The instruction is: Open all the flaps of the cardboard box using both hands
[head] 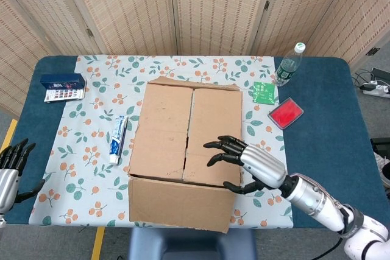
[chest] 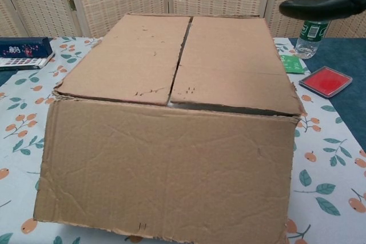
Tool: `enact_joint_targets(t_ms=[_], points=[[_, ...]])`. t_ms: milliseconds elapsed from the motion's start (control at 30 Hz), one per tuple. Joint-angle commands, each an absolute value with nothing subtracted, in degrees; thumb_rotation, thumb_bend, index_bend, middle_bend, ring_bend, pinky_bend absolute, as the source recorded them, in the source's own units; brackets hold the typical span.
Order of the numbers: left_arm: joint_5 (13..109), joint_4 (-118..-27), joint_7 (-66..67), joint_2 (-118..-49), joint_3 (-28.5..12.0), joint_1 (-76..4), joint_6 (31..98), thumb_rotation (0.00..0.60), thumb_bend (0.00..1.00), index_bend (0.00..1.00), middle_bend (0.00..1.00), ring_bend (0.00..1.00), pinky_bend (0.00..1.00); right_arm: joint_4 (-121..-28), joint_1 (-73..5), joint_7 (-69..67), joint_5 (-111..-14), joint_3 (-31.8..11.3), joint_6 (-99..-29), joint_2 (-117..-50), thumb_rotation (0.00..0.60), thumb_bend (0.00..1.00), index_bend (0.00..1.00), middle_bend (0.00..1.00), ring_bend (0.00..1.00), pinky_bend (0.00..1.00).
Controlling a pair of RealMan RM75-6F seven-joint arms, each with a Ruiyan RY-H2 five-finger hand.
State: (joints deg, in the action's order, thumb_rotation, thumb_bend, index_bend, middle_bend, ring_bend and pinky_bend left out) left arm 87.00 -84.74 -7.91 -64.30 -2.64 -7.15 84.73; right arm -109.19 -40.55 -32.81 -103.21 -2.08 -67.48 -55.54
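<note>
The brown cardboard box [head: 186,135] [chest: 189,61] sits in the middle of the table. Its two inner top flaps lie flat and meet at a centre seam. Its near flap [head: 181,204] [chest: 166,170] hangs down over the front side. My right hand [head: 247,164] hovers over the box's near right part, fingers spread and empty; the chest view shows only its dark fingers [chest: 320,7] at the top right. My left hand [head: 11,172] waits at the left table edge, far from the box, fingers apart and empty.
A toothpaste tube [head: 117,138] lies left of the box. A blue paint set [head: 63,87] is at the far left. A water bottle [head: 289,64], a green packet [head: 264,92] and a red pad [head: 285,112] lie right of the box.
</note>
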Motion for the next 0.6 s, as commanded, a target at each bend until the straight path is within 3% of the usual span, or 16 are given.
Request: enact_joint_targets(t_ms=[33,100,233,367,600], points=[[87.09,-84.73,-7.79,-64.33,-2.55,-7.31,84.44,0.600,0.35,0.00,0.00,0.00,0.00,-109.05,-44.72,-19.48,-98.48,-7.27,-61.03,-55.97,0.498,0.54,0.46,0.19,0.18,0.08],[87.26,-84.76,-7.73,-64.35,-2.50,-7.35,84.48,0.600,0.36,0.00,0.00,0.00,0.00,-110.13,-46.31,-15.42,-96.87,-8.06,-57.51,-55.28,0.454,0.62,0.48,0.21,0.20,0.10],[87.17,-84.61,-7.85,-64.40,-2.53,-7.40,84.37,0.600,0.36,0.00,0.00,0.00,0.00,-111.05,-48.19,-5.34,-94.73,-9.56,-53.86,-55.39,0.437,0.76,0.54,0.29,0.27,0.18],[87.18,-84.50,-7.83,-64.46,-2.45,-7.55,84.03,0.600,0.36,0.00,0.00,0.00,0.00,-111.97,-49.23,3.88,-91.12,-10.79,-51.53,-56.57,0.425,0.80,0.62,0.35,0.30,0.21],[87.18,-84.34,-8.12,-64.45,-2.43,-7.50,84.11,0.600,0.36,0.00,0.00,0.00,0.00,-112.92,-51.21,10.76,-85.99,-12.30,-48.40,-57.08,0.348,0.80,0.63,0.35,0.30,0.20]])
